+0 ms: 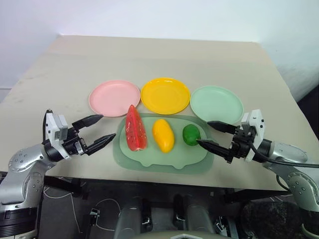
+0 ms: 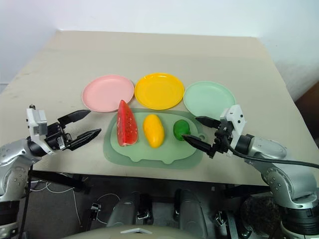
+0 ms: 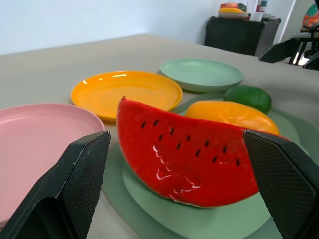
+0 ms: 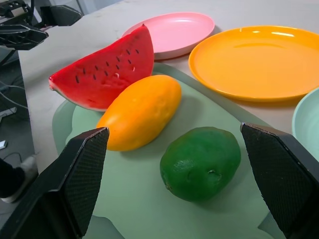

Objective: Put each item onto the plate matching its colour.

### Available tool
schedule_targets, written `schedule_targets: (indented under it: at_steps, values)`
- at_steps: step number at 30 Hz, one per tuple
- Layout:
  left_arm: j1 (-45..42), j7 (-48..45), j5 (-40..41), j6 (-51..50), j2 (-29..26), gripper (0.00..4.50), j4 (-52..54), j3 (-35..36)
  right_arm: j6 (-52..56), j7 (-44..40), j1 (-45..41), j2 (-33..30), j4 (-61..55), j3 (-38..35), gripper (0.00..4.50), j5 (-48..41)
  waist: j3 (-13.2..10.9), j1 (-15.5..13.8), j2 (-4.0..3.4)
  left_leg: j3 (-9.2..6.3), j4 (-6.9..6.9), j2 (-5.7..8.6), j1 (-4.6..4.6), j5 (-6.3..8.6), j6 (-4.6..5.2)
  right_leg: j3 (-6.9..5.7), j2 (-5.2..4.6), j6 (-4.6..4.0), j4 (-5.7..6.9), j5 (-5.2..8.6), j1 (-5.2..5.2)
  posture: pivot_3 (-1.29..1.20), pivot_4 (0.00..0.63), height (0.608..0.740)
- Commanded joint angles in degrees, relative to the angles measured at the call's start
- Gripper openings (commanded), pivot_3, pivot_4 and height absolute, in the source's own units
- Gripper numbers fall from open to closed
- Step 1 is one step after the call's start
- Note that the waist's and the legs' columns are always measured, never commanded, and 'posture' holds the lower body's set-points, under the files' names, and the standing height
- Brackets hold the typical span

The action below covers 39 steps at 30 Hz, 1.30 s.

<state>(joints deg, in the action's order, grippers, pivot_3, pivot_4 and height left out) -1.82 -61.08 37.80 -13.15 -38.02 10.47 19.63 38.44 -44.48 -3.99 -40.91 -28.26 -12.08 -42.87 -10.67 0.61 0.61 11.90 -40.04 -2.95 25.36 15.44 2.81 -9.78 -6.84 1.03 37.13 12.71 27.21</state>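
All three fruits sat on the green mat (image 1: 149, 160) at the table's (image 1: 164, 55) near edge, lined up in the same left-to-right order as the plates behind them, so each only needed a short push forward. Watermelon wedge (image 1: 134, 129) lay on the mat's left, its tip almost touching the pink plate (image 1: 114, 97). Mango (image 1: 163, 135) was in the middle, in front of the yellow plate (image 1: 165, 95). Lime (image 1: 191, 135) was on the right, just below the mint plate (image 1: 216, 104). All three plates were bare; nothing sorted yet, I judged.

I had both arms flanking the mat, one per side, probably so each could take its nearest fruit. Left gripper (image 1: 97, 130) hovered off the mat's left edge, fingers spread wide, holding nothing, aimed at the wedge. Right gripper (image 1: 215, 134) was spread wide too and carried nothing; its lower fingertip sat just beside the lime, contact I couldn't confirm. In the right wrist view the lime lay squarely between the fingers (image 4: 75, 184), so I read it as the likely first pick.

No brands, labels or readable writing on anything.
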Motion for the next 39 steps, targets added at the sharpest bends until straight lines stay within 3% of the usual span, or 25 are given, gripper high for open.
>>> schedule_targets:
  at_steps: [1, 17, 39]
  values:
    - [-0.1, 0.5, 0.5, 0.3, -0.6, 4.48, 2.4, 1.0, -0.7, -0.3, -1.3, -0.3, -0.9, -0.2, 4.50, -0.2, 0.0, 0.0, 0.00, 0.00, 0.01, 0.00, 0.00, 0.00, 0.00, 0.00, 0.00, 0.00, 0.00, 0.00, 0.00, 0.00, 0.150, 0.696]
    - [-2.7, 1.3, 0.0, 0.6, 1.1, 4.48, 1.5, -2.6, 3.8, 2.8, -1.0, -0.5, -2.0, -0.7, 4.50, -2.2, 0.0, 0.0, 0.00, 0.00, 0.04, 0.00, 0.01, 0.00, -0.01, 0.00, 0.01, -0.02, -0.01, -0.01, 0.01, 0.00, 0.150, 0.696]
    - [-3.3, 0.6, -0.8, 0.3, 2.5, 4.48, 2.2, -5.1, 21.0, 22.9, -14.3, 7.7, 4.0, 5.2, 4.50, 0.5, 0.0, 0.1, -0.02, 0.03, 0.07, 0.00, 0.06, -0.01, -0.03, 0.01, 0.01, -0.12, -0.02, -0.07, 0.08, 0.00, 0.150, 0.696]
